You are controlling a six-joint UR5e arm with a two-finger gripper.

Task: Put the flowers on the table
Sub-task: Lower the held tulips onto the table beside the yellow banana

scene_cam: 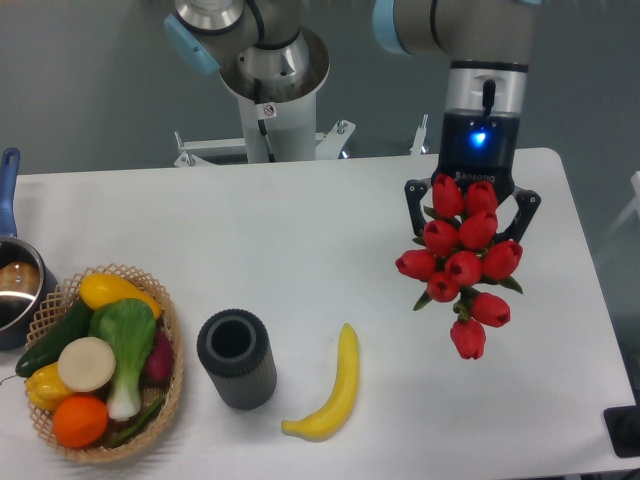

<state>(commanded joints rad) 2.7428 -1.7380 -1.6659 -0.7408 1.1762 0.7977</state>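
Observation:
The flowers (pixel 462 265), a bunch of red tulip buds with a few green leaves, hang over the right part of the white table (pixel 300 230) with their heads turned up toward the camera. My gripper (pixel 468 212) comes down from above and is shut on the flowers. Its dark finger links show on either side of the top buds. The blooms hide the stems and my fingertips. I cannot tell whether the bunch touches the tabletop.
A yellow banana (pixel 332 388) lies left of the flowers near the front edge. A dark grey cylinder cup (pixel 236 357) stands beside it. A wicker basket (pixel 172 330) of vegetables and a pot (pixel 18 290) sit at the far left. The robot base (pixel 270 90) is behind.

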